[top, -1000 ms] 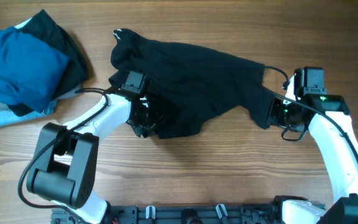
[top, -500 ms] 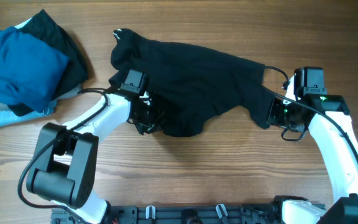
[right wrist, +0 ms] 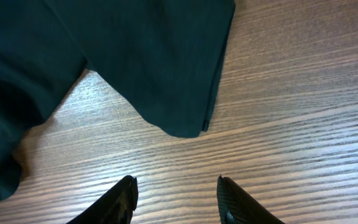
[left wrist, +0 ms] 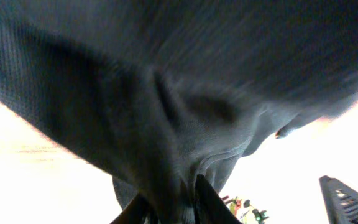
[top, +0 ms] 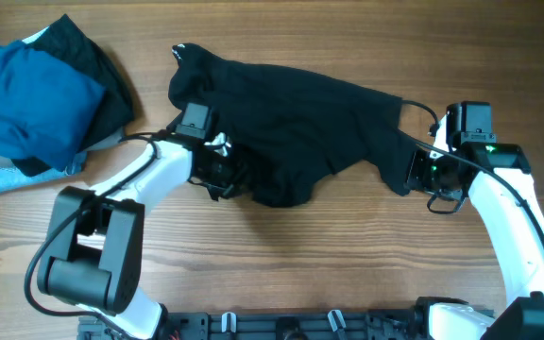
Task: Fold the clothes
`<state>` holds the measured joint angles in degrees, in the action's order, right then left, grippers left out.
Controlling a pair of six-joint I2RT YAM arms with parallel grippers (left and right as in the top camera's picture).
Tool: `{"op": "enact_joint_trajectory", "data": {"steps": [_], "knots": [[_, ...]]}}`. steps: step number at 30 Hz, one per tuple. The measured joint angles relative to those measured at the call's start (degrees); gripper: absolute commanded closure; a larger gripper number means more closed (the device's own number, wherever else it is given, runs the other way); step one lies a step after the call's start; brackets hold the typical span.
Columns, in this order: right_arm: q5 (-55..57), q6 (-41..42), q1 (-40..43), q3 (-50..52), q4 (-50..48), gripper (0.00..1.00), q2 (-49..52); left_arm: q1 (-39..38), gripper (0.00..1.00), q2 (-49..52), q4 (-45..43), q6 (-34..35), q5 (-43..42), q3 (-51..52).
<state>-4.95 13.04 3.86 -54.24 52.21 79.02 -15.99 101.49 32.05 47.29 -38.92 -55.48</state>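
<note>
Black garment point(top: 291, 113): lying crumpled mid-tabletop point(top: 348, 264); your left fingers point(left wrist: 215, 208) are pinching its 8 o'clock edge. Right fingers point(right wrist: 120, 200): you are holding them spread apart over bare wood, just off the garment's 4 o'clock corner. Blue pile point(top: 26, 94): sitting at 10 o'clock.

White arm links point(top: 149, 175), black joints point(top: 93, 255); black cable point(top: 423, 107); green light point(top: 490, 148) on right arm point(top: 513, 208); black gripper fingers point(right wrist: 122, 198).

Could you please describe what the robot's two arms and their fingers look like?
Both arms have white links with bulky black joints: the left arm and the right arm. A thin black cable loops by the right wrist, where a green light glows. The right arm's fingers are black and tapered.
</note>
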Motion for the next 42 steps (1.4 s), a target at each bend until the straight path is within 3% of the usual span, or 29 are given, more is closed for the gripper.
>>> {"op": "enact_joint_trajectory", "data": {"steps": [3,7,11,20,24,28,37,42], "knots": [[0.0,0.0,0.0,0.0,0.4,0.53,0.4,2.7,0.65,0.0,-1.5,-0.7,-0.7,0.0],[0.0,0.0,0.0,0.0,0.5,0.53,0.6,4.7,0.69,0.0,-5.6,-1.0,-0.6,0.0],[0.0,0.0,0.0,0.0,0.5,0.53,0.6,4.5,0.65,0.0,-5.4,-1.1,-0.6,0.0],[0.0,0.0,0.0,0.0,0.5,0.53,0.6,-3.7,0.67,0.0,1.2,-1.2,0.3,-0.1],[0.0,0.0,0.0,0.0,0.5,0.53,0.6,-5.3,0.71,0.0,1.3,-1.2,2.5,-0.1],[0.0,0.0,0.0,0.0,0.5,0.53,0.6,-5.8,0.96,0.0,1.4,-1.4,7.1,-0.1],[-0.2,3.1,0.0,0.2,3.7,0.53,0.6,-4.6,0.96,0.0,1.0,-1.6,11.3,-0.1],[-3.1,7.4,0.0,5.5,-1.2,0.53,0.7,5.9,0.96,0.0,1.7,-2.1,12.2,-0.1]]}}
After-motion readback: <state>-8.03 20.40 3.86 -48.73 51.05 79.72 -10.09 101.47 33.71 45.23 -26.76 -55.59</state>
